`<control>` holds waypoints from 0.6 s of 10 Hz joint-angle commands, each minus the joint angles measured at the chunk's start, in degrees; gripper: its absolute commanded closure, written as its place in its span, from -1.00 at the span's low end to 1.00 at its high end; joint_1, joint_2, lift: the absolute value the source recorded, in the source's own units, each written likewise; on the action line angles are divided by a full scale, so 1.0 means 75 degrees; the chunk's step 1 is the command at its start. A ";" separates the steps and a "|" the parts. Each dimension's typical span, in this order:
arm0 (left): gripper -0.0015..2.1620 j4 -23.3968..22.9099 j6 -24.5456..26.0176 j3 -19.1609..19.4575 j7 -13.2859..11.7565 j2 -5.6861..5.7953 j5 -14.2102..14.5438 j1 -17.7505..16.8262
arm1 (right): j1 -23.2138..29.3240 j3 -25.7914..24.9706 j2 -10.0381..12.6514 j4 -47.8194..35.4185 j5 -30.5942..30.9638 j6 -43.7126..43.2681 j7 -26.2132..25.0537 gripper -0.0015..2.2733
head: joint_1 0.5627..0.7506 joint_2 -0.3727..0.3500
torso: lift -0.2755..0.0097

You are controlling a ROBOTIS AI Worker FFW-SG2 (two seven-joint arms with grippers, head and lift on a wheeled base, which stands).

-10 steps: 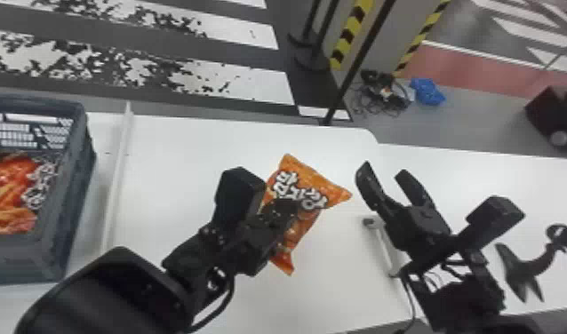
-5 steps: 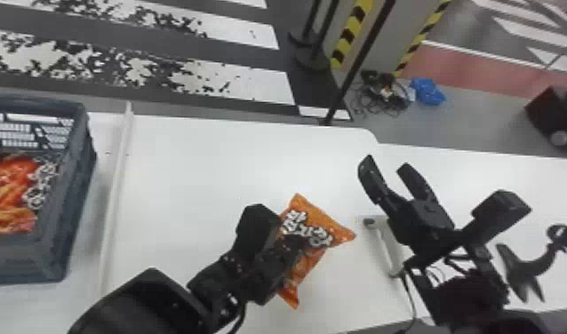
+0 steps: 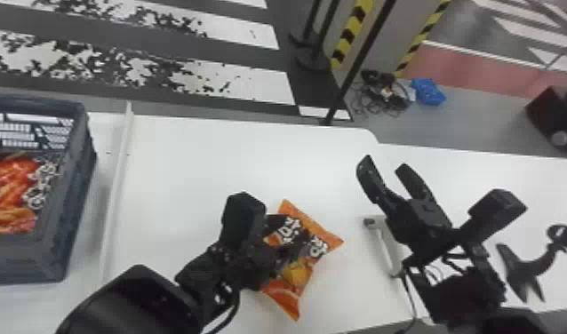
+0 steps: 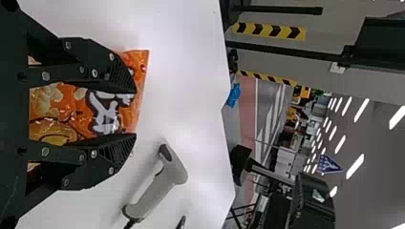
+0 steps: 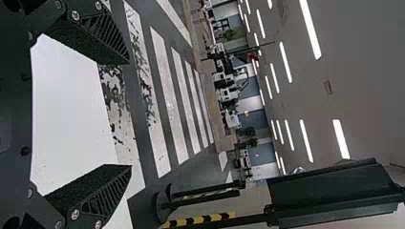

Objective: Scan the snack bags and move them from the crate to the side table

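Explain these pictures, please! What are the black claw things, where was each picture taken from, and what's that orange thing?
Those claws are a robot's grippers, its hands. One picture looks down from its head; two sideways ones come from its wrists.

The left gripper holds the orange snack bag. The right gripper is open and empty. A grey scanner lies on the white table. At the robot's left, a dark crate has more snacks inside.
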 commanded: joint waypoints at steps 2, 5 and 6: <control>-0.94 -0.1168 0.0139 0.0237 0.0370 -0.0019 -0.0105 0.0423 | -0.0019 -0.0031 -0.0102 0.0012 -0.0050 0.0000 -0.0001 -0.86 | 0.41 -0.94 | 0.32; -0.94 -0.2785 0.0889 0.1632 0.0780 0.0540 -0.0398 0.0927 | -0.0160 -0.0078 -0.0161 0.0282 -0.0050 0.0094 -0.0001 -0.86 | 0.41 -0.94 | 0.32; -0.94 -0.3371 0.0912 0.2183 0.0791 0.0856 -0.0351 0.1161 | -0.0206 -0.0043 -0.0161 0.0305 0.0114 0.0258 -0.0013 -0.85 | 0.41 -0.94 | 0.32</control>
